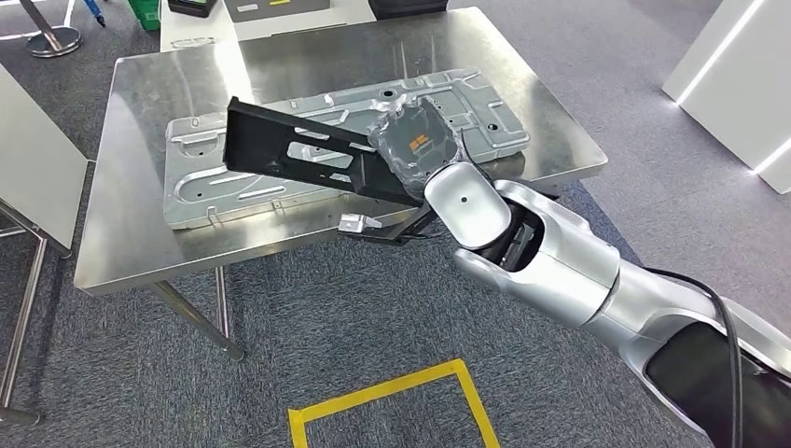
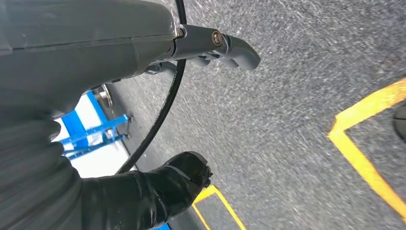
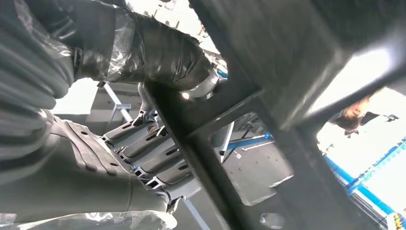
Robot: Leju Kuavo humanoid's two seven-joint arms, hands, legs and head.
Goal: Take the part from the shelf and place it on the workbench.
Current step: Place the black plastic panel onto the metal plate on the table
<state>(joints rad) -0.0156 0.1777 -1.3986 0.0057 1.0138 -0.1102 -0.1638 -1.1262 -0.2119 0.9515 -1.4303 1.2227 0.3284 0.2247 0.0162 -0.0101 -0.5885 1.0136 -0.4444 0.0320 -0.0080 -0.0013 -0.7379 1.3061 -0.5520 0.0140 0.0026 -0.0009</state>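
Observation:
The part is a flat black frame-like panel with cut-outs. My right hand, wrapped in clear film, grips its near right end. The panel hangs tilted over a stamped silver metal plate that lies on the steel workbench; I cannot tell whether it touches the plate. In the right wrist view the black part crosses close in front of the camera, with the right hand's fingers curled around one of its bars. My left hand hangs over grey carpet, fingers loosely bent, holding nothing.
A small silver piece is part of the mount on my right wrist, next to black cables. Yellow tape marks a square on the carpet before the bench. A white table edge stands at the left, white counters at the right.

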